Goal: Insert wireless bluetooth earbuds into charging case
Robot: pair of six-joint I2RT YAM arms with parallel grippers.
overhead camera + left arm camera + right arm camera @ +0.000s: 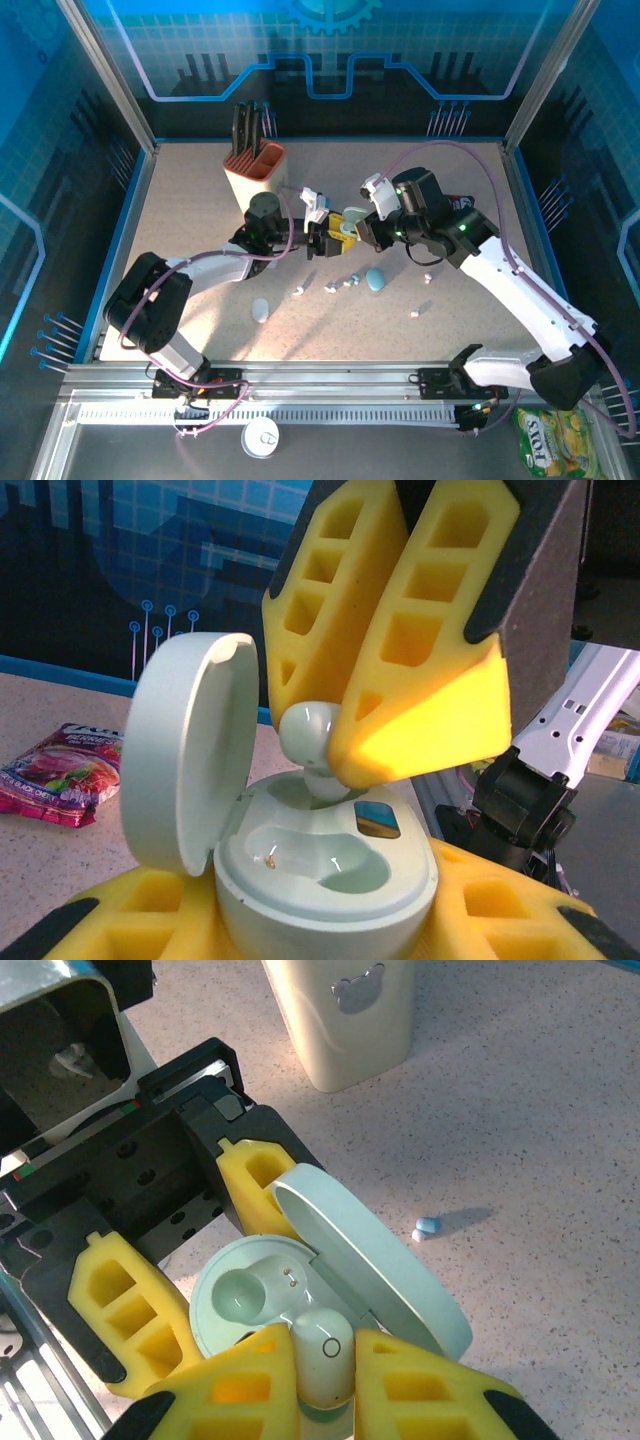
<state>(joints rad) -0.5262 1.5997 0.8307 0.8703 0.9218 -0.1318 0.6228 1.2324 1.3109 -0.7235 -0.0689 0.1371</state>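
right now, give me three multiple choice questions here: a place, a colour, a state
1. Where is the pale green round plastic charging case? A) inside a drawer B) gripped in the left hand C) under a cloth
2. What colour are the hands' foam fingers? A) yellow B) red C) white
3. The case's lid is: A) shut B) detached C) hinged open

B: the left hand's fingers flank it.
A: all visible foam is yellow.
C: the lid stands raised while the right hand holds a small white plastic earbud at a socket.
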